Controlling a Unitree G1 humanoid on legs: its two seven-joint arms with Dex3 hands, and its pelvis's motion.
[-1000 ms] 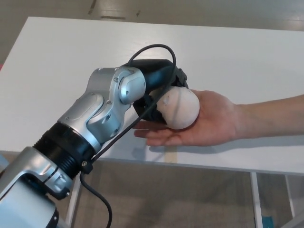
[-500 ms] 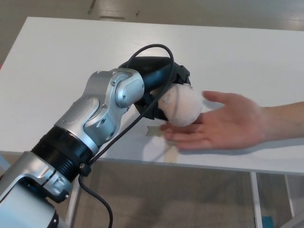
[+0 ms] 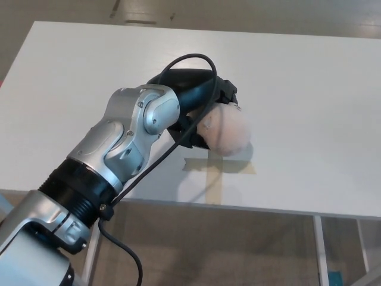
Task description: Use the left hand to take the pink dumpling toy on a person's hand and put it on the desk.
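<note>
Head view: left hand (image 3: 199,101) clenched around pink dumpling toy (image 3: 225,131), holding it above white desk (image 3: 309,89), over a tape mark (image 3: 217,168) near the front edge. Black cable (image 3: 178,134) loops across the wrist.

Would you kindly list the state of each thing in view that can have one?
left hand: shut on the pink dumpling toy, over the desk.
pink dumpling toy: held, whether it touches the desk is unclear.
desk: white, tape cross stuck beneath the toy.
right hand: not in view.
</note>
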